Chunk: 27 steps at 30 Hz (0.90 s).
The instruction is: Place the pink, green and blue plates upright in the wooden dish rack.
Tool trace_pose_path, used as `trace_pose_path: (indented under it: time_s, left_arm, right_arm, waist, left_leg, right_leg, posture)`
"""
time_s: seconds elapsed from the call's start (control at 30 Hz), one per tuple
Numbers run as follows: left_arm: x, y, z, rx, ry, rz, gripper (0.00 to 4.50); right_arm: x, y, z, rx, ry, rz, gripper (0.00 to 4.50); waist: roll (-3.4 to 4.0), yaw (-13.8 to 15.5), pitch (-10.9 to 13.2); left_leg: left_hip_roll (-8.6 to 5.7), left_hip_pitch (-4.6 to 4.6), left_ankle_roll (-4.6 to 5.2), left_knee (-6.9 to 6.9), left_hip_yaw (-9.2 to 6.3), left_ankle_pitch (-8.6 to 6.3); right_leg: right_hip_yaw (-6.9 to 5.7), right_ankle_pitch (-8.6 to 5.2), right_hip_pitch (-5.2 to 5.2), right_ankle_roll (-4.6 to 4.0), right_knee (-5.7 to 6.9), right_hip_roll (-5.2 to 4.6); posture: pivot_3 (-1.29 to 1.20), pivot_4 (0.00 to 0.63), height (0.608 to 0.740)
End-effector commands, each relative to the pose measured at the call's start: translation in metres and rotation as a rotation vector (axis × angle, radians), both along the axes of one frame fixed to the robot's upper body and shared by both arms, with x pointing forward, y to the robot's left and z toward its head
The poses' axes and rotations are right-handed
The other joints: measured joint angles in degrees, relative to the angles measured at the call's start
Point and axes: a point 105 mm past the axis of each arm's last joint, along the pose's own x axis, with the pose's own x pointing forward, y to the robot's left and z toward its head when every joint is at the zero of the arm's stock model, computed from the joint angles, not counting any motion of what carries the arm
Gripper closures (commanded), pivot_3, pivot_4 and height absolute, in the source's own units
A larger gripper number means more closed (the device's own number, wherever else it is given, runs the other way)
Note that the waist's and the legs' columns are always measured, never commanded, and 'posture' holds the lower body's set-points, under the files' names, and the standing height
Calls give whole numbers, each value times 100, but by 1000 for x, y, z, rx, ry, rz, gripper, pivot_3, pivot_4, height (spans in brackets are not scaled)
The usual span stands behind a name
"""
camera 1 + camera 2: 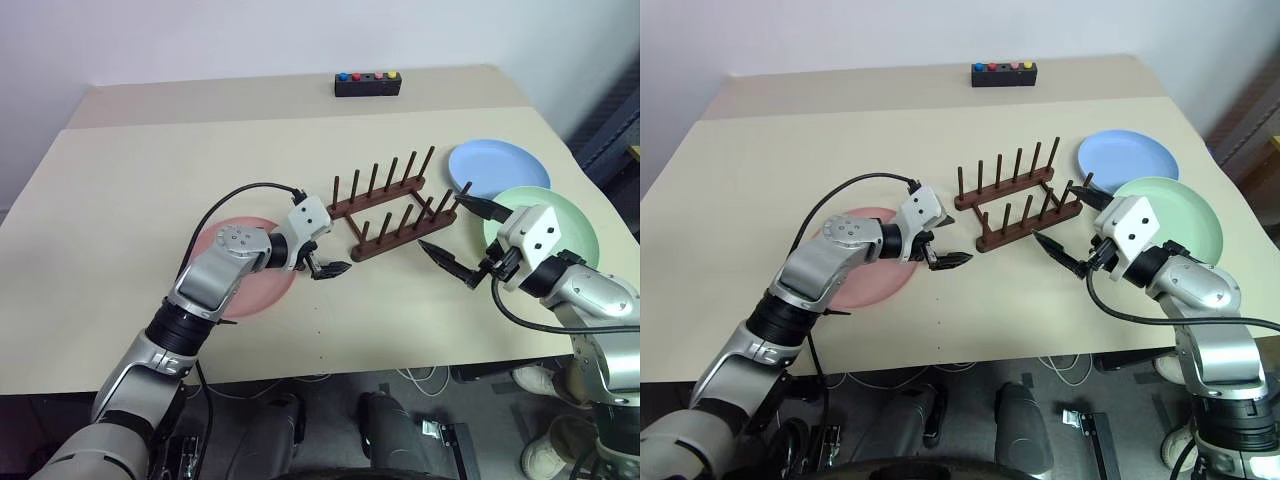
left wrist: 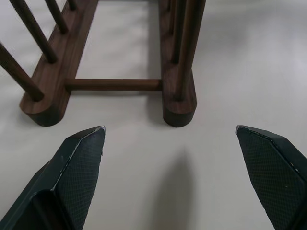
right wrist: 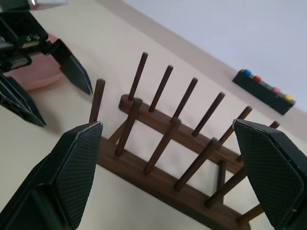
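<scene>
While the wooden dish rack point(image 1: 392, 203) stands mid-table with bare beige tabletop point(image 1: 130, 190) around it, both claws gape empty: left gripper point(image 1: 331, 268) near its end, right gripper point(image 1: 462, 236) beside its other end. Matte round plates lie flat (none racked): pink plate point(image 1: 250, 290) left, green plate point(image 1: 575, 222) and blue plate point(image 1: 497, 168) right.
</scene>
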Motion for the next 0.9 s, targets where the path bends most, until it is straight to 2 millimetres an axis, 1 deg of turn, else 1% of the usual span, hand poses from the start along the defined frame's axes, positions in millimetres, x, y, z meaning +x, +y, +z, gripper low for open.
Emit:
trace_pose_path:
  time_s: [0.03, 0.23, 0.3, 0.43, 0.6, 0.77, 0.83, 0.9]
  left_arm:
    - [4, -8, 6, 11, -41, -3, 0]
    - [5, -18, -8, 22, -44, -15, 0]
    - [7, -22, -9, 13, -41, -16, 0]
    - [15, -23, -8, -14, -25, 25, 0]
    - [13, -26, -13, -12, 1, 13, 0]
    - [10, -40, -17, -14, 25, -11, 0]
    - [7, -43, -22, -12, 63, -16, 0]
    - [6, -45, -25, -9, 76, -10, 551]
  right_arm:
    - [-3, 4, 12, 0, -58, 2, 40]
    - [-4, 4, 11, 2, -59, -4, 40]
    - [-3, 4, 12, 1, -60, -6, 40]
    - [-4, 3, 12, -1, -62, -11, 40]
    - [-5, 2, 9, -6, -56, -15, 40]
    - [-5, 3, 8, -12, -55, -16, 40]
    - [-5, 3, 8, -17, -54, -17, 40]
    - [-5, 2, 8, -18, -53, -18, 0]
  waist:
    - [0, 5, 0]
    - [0, 8, 0]
    - [0, 8, 0]
    - [0, 7, 0]
    - [0, -3, 0]
    - [-1, 13, 0]
    - [0, 11, 0]
    - [-1, 9, 0]
  left_leg:
    - [0, 0, 0, 0, 0, 0]
    - [-1, 0, 0, 2, 0, 0]
    - [-1, 0, 0, 2, 0, 0]
    - [-1, 0, 0, 2, 0, 0]
    - [-1, 0, 0, 2, 0, 0]
    - [-2, 0, 0, 3, 0, 0]
    - [-2, 0, 0, 4, 0, 0]
    - [-2, 0, 0, 3, 0, 0]
  right_leg:
    - [0, 0, 1, 0, -1, 0]
    - [0, 0, 1, 0, 0, -1]
    - [0, 0, 1, 1, 0, -1]
    - [-1, 0, 1, 0, 0, -1]
    - [-1, 0, 1, 1, 0, -1]
    - [-1, 0, 2, 1, 0, -1]
    - [-1, 0, 2, 1, 0, -1]
    - [-1, 0, 2, 1, 0, -1]
  posture:
    - [0, 150, 740]
    - [0, 150, 740]
    - [0, 150, 740]
    - [0, 150, 740]
    - [0, 150, 740]
    - [0, 150, 740]
    - [0, 150, 740]
    - [0, 150, 740]
